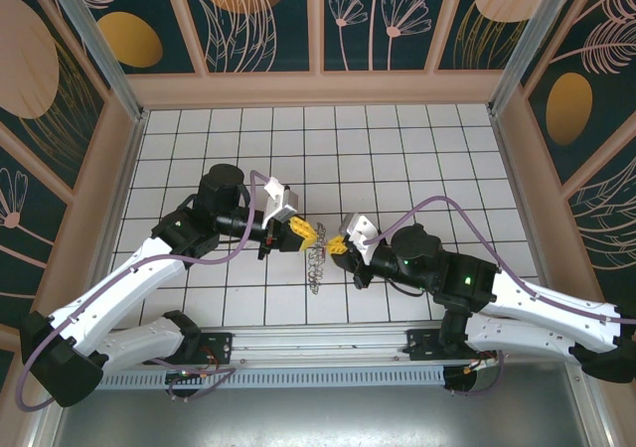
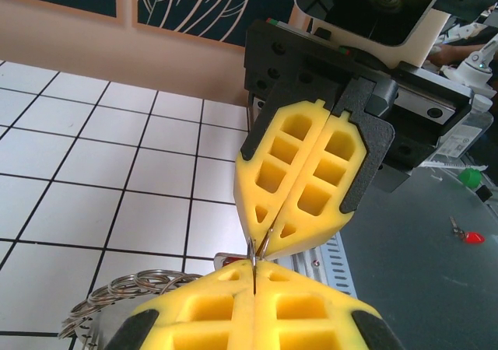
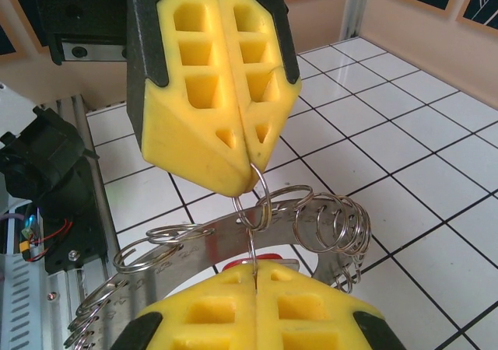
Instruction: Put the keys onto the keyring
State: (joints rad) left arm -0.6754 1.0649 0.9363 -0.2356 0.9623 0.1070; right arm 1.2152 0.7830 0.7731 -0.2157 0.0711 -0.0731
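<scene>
The keyring is a flat grey metal band with several small split rings threaded through holes along its rim. It hangs between the two grippers. My left gripper is shut on one small ring that passes through the band. My right gripper faces it tip to tip and is shut on a thin wire of that same ring cluster. In the left wrist view my left gripper pinches the wire just below the right gripper. A red piece with a pale metal edge, the keys, peeks out behind my right fingertips.
White tiled table with patterned walls on three sides. A metal rail runs along the near edge. Beyond it, on the grey surface by the right arm's base, lie a small red bit and a green one.
</scene>
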